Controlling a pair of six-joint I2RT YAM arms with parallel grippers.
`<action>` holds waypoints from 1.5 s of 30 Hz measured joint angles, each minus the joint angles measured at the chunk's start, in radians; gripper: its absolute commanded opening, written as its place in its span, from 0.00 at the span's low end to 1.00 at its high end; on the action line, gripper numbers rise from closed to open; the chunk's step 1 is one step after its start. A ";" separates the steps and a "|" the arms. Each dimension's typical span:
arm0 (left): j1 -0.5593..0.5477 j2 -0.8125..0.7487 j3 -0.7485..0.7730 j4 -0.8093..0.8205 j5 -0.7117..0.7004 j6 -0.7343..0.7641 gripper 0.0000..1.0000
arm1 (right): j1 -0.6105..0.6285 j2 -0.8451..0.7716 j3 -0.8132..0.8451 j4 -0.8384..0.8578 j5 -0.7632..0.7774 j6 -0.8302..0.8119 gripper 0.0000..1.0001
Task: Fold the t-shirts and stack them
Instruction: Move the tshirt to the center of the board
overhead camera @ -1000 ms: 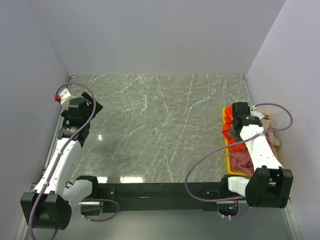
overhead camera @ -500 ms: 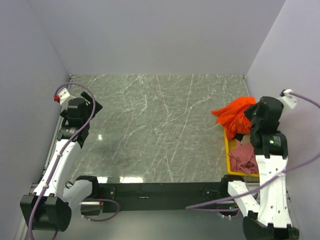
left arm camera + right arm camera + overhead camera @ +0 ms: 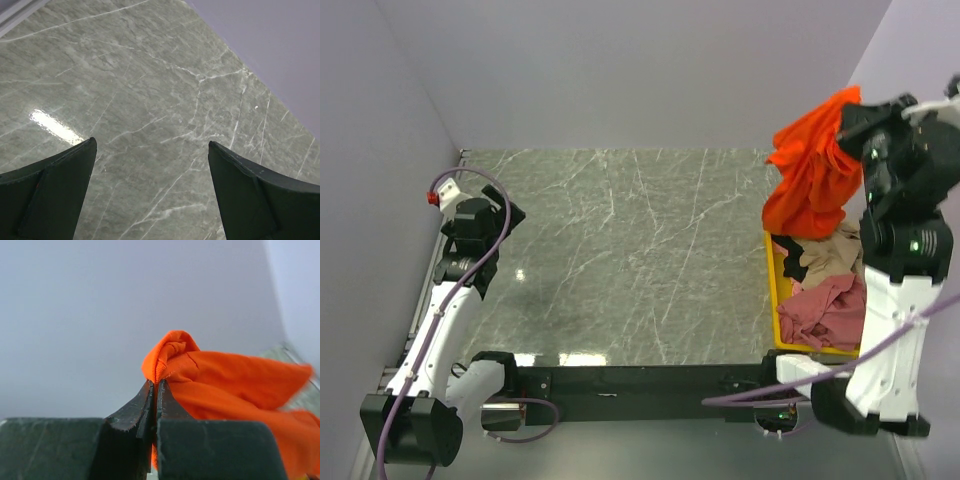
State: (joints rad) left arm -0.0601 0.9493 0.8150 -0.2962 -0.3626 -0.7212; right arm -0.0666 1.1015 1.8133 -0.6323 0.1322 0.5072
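My right gripper [image 3: 855, 112] is raised high at the right and shut on the orange-red t-shirt [image 3: 810, 170], which hangs bunched below it above the bin. In the right wrist view the jaws pinch a fold of the orange-red t-shirt [image 3: 210, 375], with the gripper [image 3: 155, 385] closed on it. The dusty pink t-shirt [image 3: 825, 310] and the beige t-shirt [image 3: 830, 255] lie crumpled in the yellow bin [image 3: 772, 300]. My left gripper [image 3: 510, 215] is open and empty over the table's left side; in the left wrist view its fingers [image 3: 55, 190] are spread wide above bare marble.
The grey-green marble table [image 3: 640, 250] spans the middle. The yellow bin sits at its right edge. Lilac walls enclose the back and both sides. A black rail runs along the near edge between the arm bases.
My right gripper has risen from the bin, lifting the orange-red t-shirt up and clear so it hangs in the air. The beige and pink shirts are now uncovered. The left arm has not moved.
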 measured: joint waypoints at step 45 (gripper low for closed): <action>0.000 -0.114 -0.060 -0.447 -0.163 -0.469 0.99 | 0.381 0.254 -0.958 0.458 -0.035 -0.053 0.91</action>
State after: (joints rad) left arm -0.0601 0.8349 0.7551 -0.7429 -0.5255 -1.1900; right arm 0.3145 1.3560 0.8558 -0.1741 0.0971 0.4538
